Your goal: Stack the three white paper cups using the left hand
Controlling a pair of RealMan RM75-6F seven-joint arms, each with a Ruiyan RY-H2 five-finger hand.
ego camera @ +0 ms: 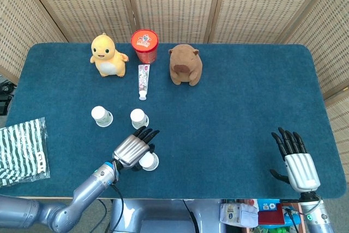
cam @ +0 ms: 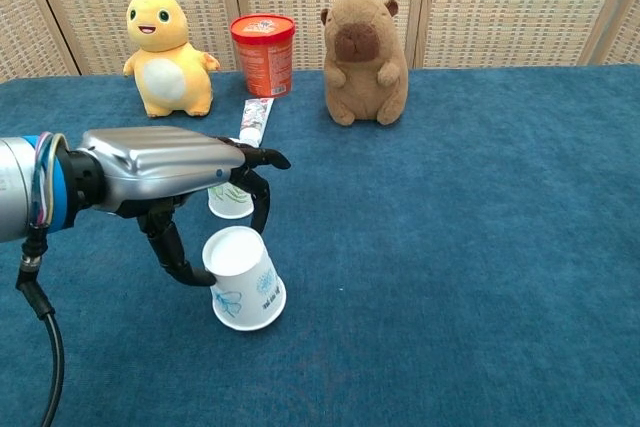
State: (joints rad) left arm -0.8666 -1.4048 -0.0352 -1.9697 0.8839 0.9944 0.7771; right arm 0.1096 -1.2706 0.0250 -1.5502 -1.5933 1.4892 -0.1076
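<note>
A: Gripping yet, or only hovering?

B: Hard to call. Left hand (ego camera: 133,147) curled halfway around the nearest cup (ego camera: 148,161), thumb (cam: 170,252) hooked low against one side, fingers (cam: 262,202) arched over the top and down toward the other. Touching on the thumb side, by the look of the chest view; impossible to tell whether pinched firmly. Resting on the table (ego camera: 229,107), mouth down, at the near edge.

A: And the other two?

B: Also mouth down, further back: the middle cup (ego camera: 139,118) just beyond the fingertips, the far-left cup (ego camera: 101,116) beside it, apart. None stacked so far, so probably the very first pick.

A: Best way through it?

B: Close gently. Thin paper, likely to buckle under a hard squeeze, and then unlikely to nest. Press on opposite walls, low on the cone where wider, not on the flat base. Lift straight up before moving across, to avoid dragging the rim on the cloth. Keep upright, carry over the middle cup, centre, then lower until seated. Watch the arched fingers on the way, close enough to knock that middle cup over.

A: Right hand (ego camera: 294,159)?

B: Idle near the front right edge, spread wide, holding nothing. Best left there.
</note>
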